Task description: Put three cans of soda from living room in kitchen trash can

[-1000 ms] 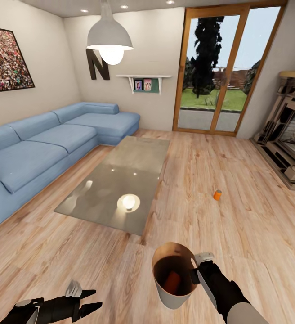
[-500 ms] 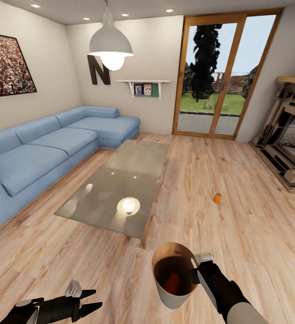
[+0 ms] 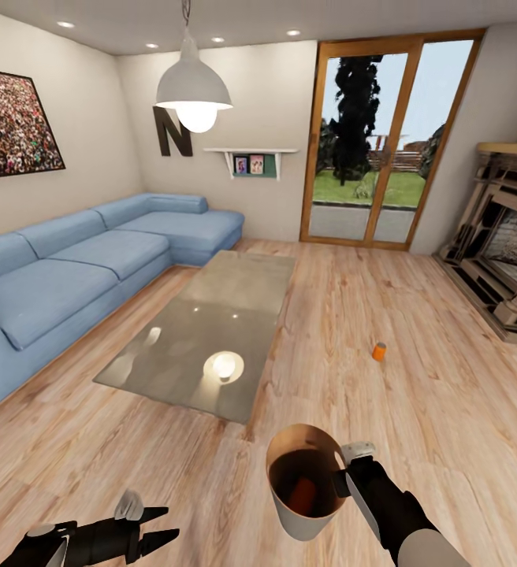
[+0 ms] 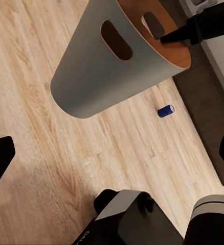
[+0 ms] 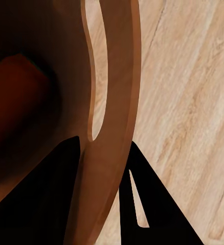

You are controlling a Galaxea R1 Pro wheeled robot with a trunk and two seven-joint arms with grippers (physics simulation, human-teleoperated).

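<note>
The right gripper [image 3: 344,472] pinches the bin's [image 3: 310,516] rim at its 3 o'clock side, an orange can [image 3: 303,493] inside. The left gripper [image 3: 158,526] hangs spread and empty. A second orange can [image 3: 379,351] stands on the floor [image 3: 416,409] at 1 o'clock; a blue can [image 4: 165,111] lies behind the bin.

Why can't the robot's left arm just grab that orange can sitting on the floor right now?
Probably it can't yet. The orange can stands far out on the wood floor, beyond the trash can that the right gripper holds. The left gripper hovers low, open and empty, on the opposite side. The robot would likely have to roll closer.
</note>
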